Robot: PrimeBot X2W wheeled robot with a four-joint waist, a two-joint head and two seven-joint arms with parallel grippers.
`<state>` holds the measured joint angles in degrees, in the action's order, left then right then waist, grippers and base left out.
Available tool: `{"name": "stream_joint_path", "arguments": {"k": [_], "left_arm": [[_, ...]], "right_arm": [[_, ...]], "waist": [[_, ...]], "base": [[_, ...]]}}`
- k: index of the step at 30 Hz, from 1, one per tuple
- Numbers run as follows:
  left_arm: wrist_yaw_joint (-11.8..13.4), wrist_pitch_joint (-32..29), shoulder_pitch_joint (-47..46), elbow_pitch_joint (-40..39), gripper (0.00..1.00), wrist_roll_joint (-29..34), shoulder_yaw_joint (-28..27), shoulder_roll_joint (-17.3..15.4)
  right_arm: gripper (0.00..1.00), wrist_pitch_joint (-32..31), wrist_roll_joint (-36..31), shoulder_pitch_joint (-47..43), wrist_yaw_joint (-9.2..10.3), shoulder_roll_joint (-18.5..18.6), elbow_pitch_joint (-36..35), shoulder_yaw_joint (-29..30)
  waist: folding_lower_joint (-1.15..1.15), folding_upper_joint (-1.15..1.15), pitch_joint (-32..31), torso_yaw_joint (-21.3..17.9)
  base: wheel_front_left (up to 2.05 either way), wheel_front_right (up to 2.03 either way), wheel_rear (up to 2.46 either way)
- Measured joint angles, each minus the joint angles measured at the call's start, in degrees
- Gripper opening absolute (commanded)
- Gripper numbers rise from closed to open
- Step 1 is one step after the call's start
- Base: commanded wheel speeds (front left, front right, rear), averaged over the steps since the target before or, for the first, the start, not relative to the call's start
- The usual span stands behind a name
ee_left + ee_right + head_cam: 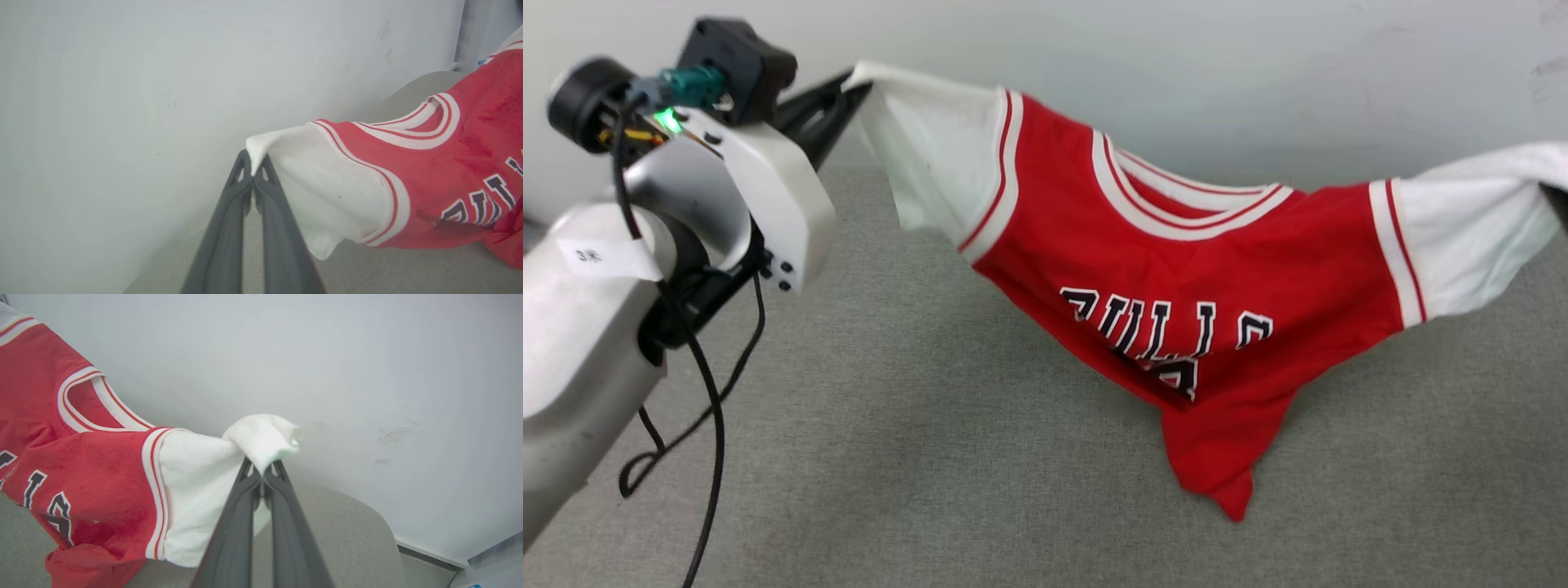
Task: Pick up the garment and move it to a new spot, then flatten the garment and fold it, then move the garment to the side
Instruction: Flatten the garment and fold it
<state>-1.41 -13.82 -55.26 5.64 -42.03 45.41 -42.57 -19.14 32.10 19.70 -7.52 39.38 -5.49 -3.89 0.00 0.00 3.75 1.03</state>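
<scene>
The garment (pixel 1201 269) is a red jersey with white short sleeves, striped trim and black letters on the chest. It hangs stretched between both arms above the grey fabric surface (pixel 931 457), its hem drooping onto it. My left gripper (pixel 254 173) is shut on the tip of one white sleeve (pixel 327 183). In the head view that gripper (pixel 854 86) sits at the upper left. My right gripper (pixel 262 475) is shut on the bunched end of the other white sleeve (pixel 265 437), which runs off the head view's right edge (pixel 1503 220).
A pale wall (pixel 1176 65) rises right behind the grey surface. My left arm's white forearm and dangling black cable (pixel 715 425) occupy the head view's left side. A gap and floor edge (pixel 433 555) show past the surface's rounded corner.
</scene>
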Motion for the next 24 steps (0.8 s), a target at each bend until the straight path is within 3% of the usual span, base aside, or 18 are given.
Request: {"name": "stream_joint_path", "arguments": {"k": [12,24], "left_arm": [[1.9,-0.9,-7.8,-6.3,0.00,1.1,-3.4,-0.2],[-1.2,0.9,-28.8,6.2,0.00,4.7,-6.7,6.0]], "right_arm": [[0.00,-0.6,-0.4,13.4,0.00,0.8,-1.4,-1.6],[0.00,-1.5,-3.2,45.0,0.00,-1.1,11.1,-8.8]], "waist": [[0.00,0.00,1.7,1.2],[0.01,0.00,14.7,1.7]], "base": [[0.00,0.00,0.00],[0.00,0.00,0.00]]}}
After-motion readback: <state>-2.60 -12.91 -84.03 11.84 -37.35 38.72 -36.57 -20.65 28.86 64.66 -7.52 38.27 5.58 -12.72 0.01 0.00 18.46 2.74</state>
